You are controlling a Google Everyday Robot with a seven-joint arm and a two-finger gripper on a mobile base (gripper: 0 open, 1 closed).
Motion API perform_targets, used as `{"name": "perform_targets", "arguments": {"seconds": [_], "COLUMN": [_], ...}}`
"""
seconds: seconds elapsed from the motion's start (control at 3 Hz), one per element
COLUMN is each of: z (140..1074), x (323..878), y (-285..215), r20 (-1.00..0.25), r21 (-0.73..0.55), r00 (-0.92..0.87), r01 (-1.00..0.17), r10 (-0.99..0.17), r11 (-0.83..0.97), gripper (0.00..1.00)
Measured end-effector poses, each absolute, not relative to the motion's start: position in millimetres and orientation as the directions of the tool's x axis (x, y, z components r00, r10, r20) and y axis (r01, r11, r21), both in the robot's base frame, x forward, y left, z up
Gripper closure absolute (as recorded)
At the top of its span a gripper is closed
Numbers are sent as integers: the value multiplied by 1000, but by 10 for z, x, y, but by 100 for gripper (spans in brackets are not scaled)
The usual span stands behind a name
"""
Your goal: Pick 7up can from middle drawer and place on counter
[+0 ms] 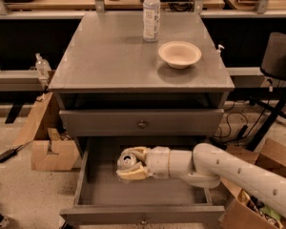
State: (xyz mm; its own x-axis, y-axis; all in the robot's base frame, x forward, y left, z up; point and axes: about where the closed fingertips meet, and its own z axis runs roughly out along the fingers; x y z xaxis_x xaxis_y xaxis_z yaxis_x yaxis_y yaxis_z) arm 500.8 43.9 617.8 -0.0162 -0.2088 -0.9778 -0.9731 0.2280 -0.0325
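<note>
The gripper [130, 163] holds the 7up can [127, 160] above the middle drawer [133, 195]; bottle [151, 14] and bowl [179, 54] sit on the counter [109, 56].

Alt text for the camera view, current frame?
The robot's pale claw grips a small silvery soda can above the open wide grey wooden drawer. Above, the flat grey cabinet counter holds a tall clear plastic bottle and a cream round bowl.

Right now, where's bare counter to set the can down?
The counter is bare across its left half and along the front edge, bordered by the plastic bottle at the back and the bowl to the right. Back-right is crowded. The gripper is above the middle drawer, closed around the 7up can.
</note>
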Motion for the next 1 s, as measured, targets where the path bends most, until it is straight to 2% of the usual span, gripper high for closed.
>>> {"name": "perform_targets", "arguments": {"seconds": [0.67, 1.0], "z": [7904, 8631], "x": [4995, 5289], "y": [405, 438], "r20": [-967, -961], "r21": [-78, -106], "r00": [-3, -4], "r01": [-948, -918], "r10": [-253, -278], "r11": [309, 382], "gripper": [100, 100]}}
